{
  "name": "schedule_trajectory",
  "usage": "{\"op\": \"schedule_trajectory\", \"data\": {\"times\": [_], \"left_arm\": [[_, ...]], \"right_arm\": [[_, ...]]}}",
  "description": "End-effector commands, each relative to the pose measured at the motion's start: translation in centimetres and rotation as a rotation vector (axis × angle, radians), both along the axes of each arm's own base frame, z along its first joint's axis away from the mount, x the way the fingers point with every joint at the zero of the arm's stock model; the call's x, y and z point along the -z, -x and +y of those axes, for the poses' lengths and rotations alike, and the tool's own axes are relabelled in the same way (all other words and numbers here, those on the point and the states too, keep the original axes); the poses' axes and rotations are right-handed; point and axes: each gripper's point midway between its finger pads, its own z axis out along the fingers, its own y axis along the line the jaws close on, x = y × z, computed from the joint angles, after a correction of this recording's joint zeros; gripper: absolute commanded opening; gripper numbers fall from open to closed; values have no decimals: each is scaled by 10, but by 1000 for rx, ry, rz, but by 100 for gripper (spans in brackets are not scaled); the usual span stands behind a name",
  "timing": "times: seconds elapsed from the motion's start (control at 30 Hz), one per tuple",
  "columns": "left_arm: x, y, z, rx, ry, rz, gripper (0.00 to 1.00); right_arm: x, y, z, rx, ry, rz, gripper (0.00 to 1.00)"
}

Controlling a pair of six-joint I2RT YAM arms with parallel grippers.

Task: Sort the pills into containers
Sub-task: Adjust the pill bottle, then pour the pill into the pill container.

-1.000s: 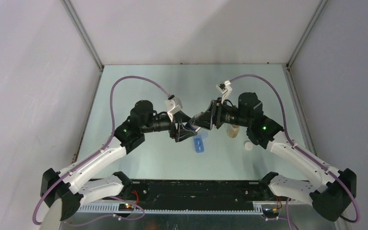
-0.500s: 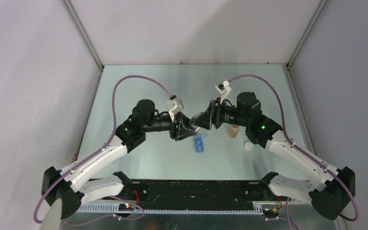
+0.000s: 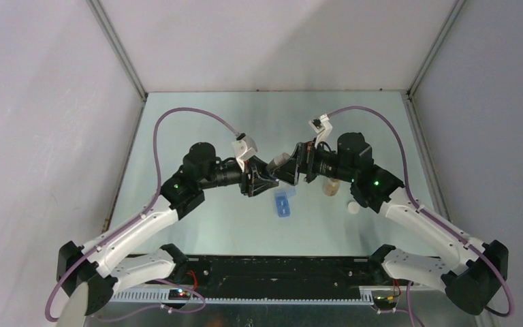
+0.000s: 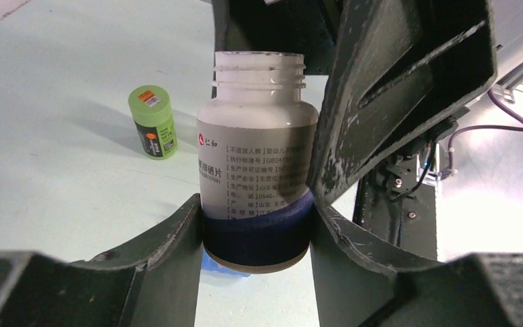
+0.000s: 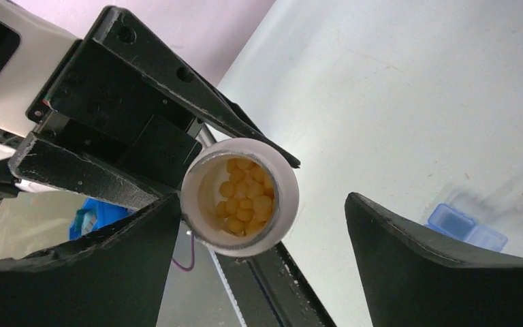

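Uncapped bottle [image 4: 257,150] held over the counter [image 3: 211,218]

The left end effector [image 4: 255,221] gripped the bottle low on its body, upright. The right end effector [image 5: 262,204] stood open on either side of its mouth, yellow pills [image 5: 244,194] showing inside. Just below them lay the blue pill box [image 3: 284,203]. Tipping slowly over one compartment would likely avoid spills.

Glossy plastic bottle [image 4: 255,163] (paper-labelled), smooth table [image 4: 48,109]

Pill bottle [image 4: 255,163] behind organizer [image 3: 284,203]; cap [image 3: 353,207] to organizer's rt.
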Motion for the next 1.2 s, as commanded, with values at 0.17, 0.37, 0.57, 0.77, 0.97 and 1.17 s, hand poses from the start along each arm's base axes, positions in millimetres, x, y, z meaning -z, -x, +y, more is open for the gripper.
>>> {"op": "schedule_trajectory", "data": {"times": [0.17,0.37,0.57,0.77,0.97,1.17], "left_arm": [[-1,-7,4,-31,-6,-60,0],[19,-13,5,-50,-72,-61,0],[52,-16,5,-56,-190,-46,0],[85,-25,6,-89,-287,-5,0],[116,-29,10,-118,-385,40,0],[137,-32,14,-141,-456,97,0]], "right_arm": [[-39,-20,-37,199,-53,-46,96],[-44,-30,-67,310,-55,-34,96],[-36,-37,-90,388,-25,-7,95],[-24,-41,-107,456,31,6,94],[-18,-41,-113,475,50,12,94],[-12,-42,-117,492,63,26,94]]}}
